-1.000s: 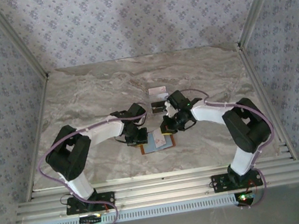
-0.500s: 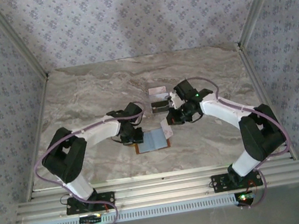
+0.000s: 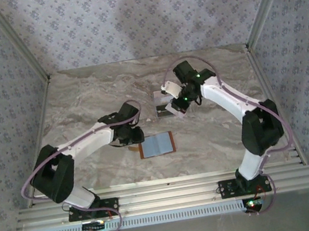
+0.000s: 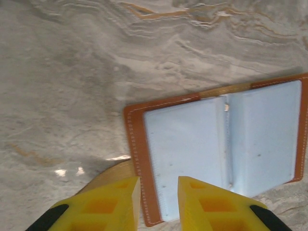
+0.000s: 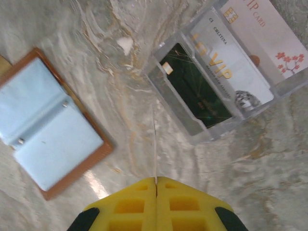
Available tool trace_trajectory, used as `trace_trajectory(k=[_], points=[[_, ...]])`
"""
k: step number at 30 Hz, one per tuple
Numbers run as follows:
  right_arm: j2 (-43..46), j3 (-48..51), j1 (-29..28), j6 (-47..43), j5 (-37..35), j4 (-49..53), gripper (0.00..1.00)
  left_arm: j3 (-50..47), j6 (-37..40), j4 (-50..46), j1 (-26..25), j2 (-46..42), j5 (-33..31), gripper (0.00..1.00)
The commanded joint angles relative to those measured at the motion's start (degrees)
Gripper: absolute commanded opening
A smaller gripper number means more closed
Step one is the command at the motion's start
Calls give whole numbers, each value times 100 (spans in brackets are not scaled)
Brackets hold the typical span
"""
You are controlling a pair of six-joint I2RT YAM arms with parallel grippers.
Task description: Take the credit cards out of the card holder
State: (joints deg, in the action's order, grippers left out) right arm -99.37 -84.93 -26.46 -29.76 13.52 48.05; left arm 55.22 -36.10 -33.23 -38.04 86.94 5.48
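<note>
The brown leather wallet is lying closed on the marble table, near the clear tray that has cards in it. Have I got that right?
Not quite. The card holder lies open, pale blue lining up, as the left wrist view shows. The rest stands: it is on the marble table, near the clear tray, which holds a dark card and two pale VIP cards.

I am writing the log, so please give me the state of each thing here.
card holder: open flat, pale blue lining up.
left hand: slightly open, at the holder's edge.
right hand: shut on a thin card, seen edge-on.
clear tray: holds cards lying flat.
</note>
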Motion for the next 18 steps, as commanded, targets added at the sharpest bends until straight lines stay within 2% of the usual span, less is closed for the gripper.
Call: trace_trajectory(k=[1, 10, 18], points=[[-339, -548, 139, -1609, -198, 772, 0, -265, -70, 73, 207, -277, -75, 28], [-1458, -2145, 230, -2915, -81, 1634, 0, -854, -51, 134, 805, -906, 92, 29], [-2442, -3797, 185, -3433, -156, 2231, 0, -1167, -46, 41, 1256, -1435, 171, 30]])
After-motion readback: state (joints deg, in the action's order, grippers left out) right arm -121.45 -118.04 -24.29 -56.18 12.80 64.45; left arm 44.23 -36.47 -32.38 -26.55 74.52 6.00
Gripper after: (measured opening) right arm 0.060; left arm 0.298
